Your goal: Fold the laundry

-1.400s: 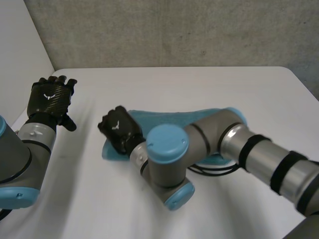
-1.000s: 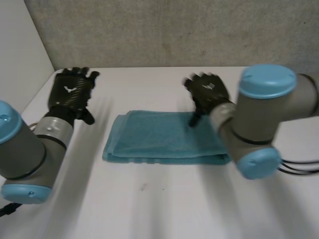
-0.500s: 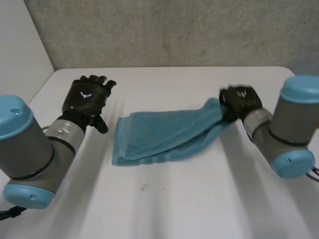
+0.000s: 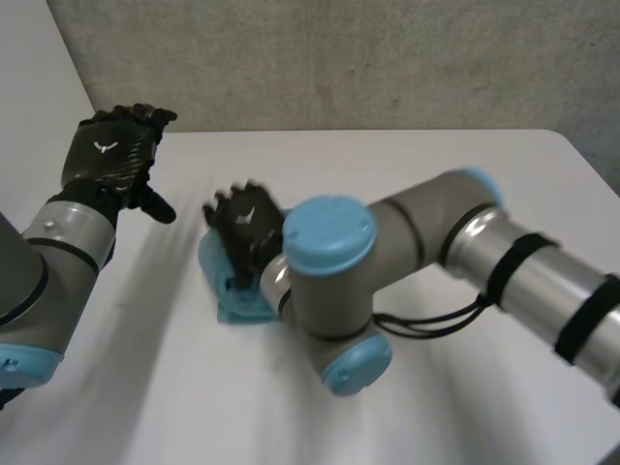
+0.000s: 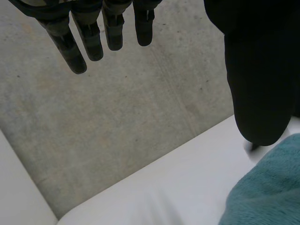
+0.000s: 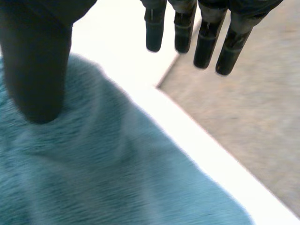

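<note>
Lying under right robot hand (image 4: 247, 232) (fingers straight): teal towel (image 4: 225, 291); left robot hand (image 4: 108, 160) spread, apart.

A white table (image 4: 407, 184) with a rounded far right corner meets a rough grey concrete wall (image 4: 339, 58) along its far edge. A plain white panel (image 4: 34, 87) rises along its left edge.

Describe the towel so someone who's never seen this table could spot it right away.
Start at the white table. Left of its middle, under the right hand, lies the towel. It is the only teal, fuzzy thing there, unlike the arm's smooth, paler blue caps.
</note>
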Available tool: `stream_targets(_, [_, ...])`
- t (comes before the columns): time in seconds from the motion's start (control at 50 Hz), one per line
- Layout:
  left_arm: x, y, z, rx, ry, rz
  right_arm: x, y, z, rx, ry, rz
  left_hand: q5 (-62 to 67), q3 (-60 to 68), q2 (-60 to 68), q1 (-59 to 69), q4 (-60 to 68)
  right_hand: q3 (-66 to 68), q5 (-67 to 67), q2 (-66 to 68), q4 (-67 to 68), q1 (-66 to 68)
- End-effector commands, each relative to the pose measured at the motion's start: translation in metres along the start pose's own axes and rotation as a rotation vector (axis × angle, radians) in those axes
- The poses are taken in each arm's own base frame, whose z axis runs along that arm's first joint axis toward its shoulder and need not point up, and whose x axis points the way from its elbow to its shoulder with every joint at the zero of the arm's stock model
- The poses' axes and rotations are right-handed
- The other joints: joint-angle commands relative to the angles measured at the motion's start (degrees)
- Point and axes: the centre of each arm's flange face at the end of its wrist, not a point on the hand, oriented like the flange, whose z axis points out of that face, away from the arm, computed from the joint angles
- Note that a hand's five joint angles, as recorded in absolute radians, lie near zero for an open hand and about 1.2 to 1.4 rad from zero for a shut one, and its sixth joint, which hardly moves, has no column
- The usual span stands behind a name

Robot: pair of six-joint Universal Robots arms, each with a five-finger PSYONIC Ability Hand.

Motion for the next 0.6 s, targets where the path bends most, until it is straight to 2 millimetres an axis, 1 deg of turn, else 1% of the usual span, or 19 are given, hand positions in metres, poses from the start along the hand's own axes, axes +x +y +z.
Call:
stream_targets(0.02, [0.026, 0.006, 0.012, -0.05, 0.081, -0.025, 0.072, -0.029, -0.012, 0.032, 0.173, 0.214, -0.61, 0.01, 0.04, 0.48, 0.5, -6.94, -6.98, -7.15, -7.02, -5.18])
stream_targets(0.04, [0.033, 0.009, 0.015, -0.079, 0.102, -0.046, 0.072, -0.029, -0.012, 0.031, 0.173, 0.214, -0.61, 0.01, 0.04, 0.48, 0.5, -6.94, -6.98, -7.15, -7.02, -5.18])
stream_targets(0.08, [0.042, 0.021, 0.018, -0.155, 0.129, -0.082, 0.086, -0.012, -0.014, -0.018, 0.177, 0.271, -0.61, 0.01, 0.04, 0.48, 0.5, -6.94, -6.98, -7.15, -7.02, -5.18])
stream_targets(0.1, [0.042, 0.021, 0.018, -0.155, 0.129, -0.083, 0.086, -0.012, -0.014, -0.018, 0.177, 0.271, -0.61, 0.01, 0.04, 0.48, 0.5, -6.94, -6.98, -7.15, -7.02, -5.18])
stream_targets(0.12, [0.047, 0.029, 0.018, -0.213, 0.144, -0.107, 0.091, 0.003, -0.017, -0.081, 0.151, 0.31, -0.45, 0.17, 0.21, 0.65, 0.66, -6.94, -6.98, -7.15, -7.02, -5.18])
stream_targets(0.18, [0.054, 0.048, 0.019, -0.33, 0.158, -0.139, 0.092, 0.011, -0.018, -0.121, 0.14, 0.327, -0.11, 0.51, 0.54, 0.98, 1.0, -6.94, -6.98, -7.15, -7.02, -5.18])
stream_targets(0.2, [0.056, 0.056, 0.018, -0.366, 0.162, -0.139, 0.092, 0.035, -0.017, -0.197, 0.134, 0.354, 0.06, 0.68, 0.71, 1.15, 1.17, -6.94, -6.98, -7.15, -7.02, -5.18])
stream_targets(0.28, [0.057, 0.068, 0.016, -0.41, 0.156, -0.133, 0.097, 0.067, -0.012, -0.278, 0.15, 0.374, 0.23, 0.85, 0.88, 1.32, 1.34, -6.94, -6.98, -7.15, -7.02, -5.18])
stream_targets(0.3, [0.056, 0.07, 0.016, -0.416, 0.156, -0.132, 0.097, 0.07, -0.011, -0.286, 0.154, 0.375, 0.23, 0.85, 0.88, 1.32, 1.34, -6.94, -6.98, -7.15, -7.02, -5.18])
stream_targets(0.38, [0.055, 0.08, 0.013, -0.455, 0.156, -0.114, 0.101, 0.073, -0.01, -0.291, 0.164, 0.376, 0.23, 0.85, 0.88, 1.32, 1.34, -6.94, -6.98, -7.15, -7.02, -5.18])
stream_targets(0.4, [0.054, 0.083, 0.011, -0.469, 0.156, -0.106, 0.112, 0.075, -0.009, -0.288, 0.186, 0.375, 0.23, 0.85, 0.88, 1.32, 1.34, -6.94, -6.98, -7.15, -7.02, -5.18])
stream_targets(0.44, [0.053, 0.089, 0.006, -0.494, 0.161, -0.073, 0.119, 0.074, -0.008, -0.285, 0.199, 0.377, 0.23, 0.85, 0.88, 1.32, 1.34, -6.94, -6.98, -7.15, -7.02, -5.18])
stream_targets(0.48, [0.052, 0.091, 0.003, -0.504, 0.167, -0.049, 0.124, 0.073, -0.008, -0.283, 0.207, 0.375, 0.23, 0.85, 0.88, 1.32, 1.34, -6.94, -6.98, -7.15, -7.02, -5.18])
stream_targets(0.54, [0.049, 0.087, 0.002, -0.493, 0.167, -0.01, 0.126, 0.069, -0.009, -0.284, 0.205, 0.375, 0.06, 0.68, 0.71, 1.16, 1.17, -6.94, -6.98, -7.15, -7.02, -5.18])
stream_targets(0.56, [0.047, 0.078, 0.002, -0.468, 0.167, 0.0, 0.126, 0.067, -0.008, -0.282, 0.204, 0.376, -0.11, 0.51, 0.55, 0.99, 1.0, -6.94, -6.98, -7.15, -7.02, -5.18])
stream_targets(0.6, [0.046, 0.067, 0.003, -0.435, 0.166, 0.0, 0.128, 0.06, -0.009, -0.268, 0.205, 0.378, -0.28, 0.34, 0.38, 0.82, 0.83, -6.94, -6.98, -7.15, -7.02, -5.18])
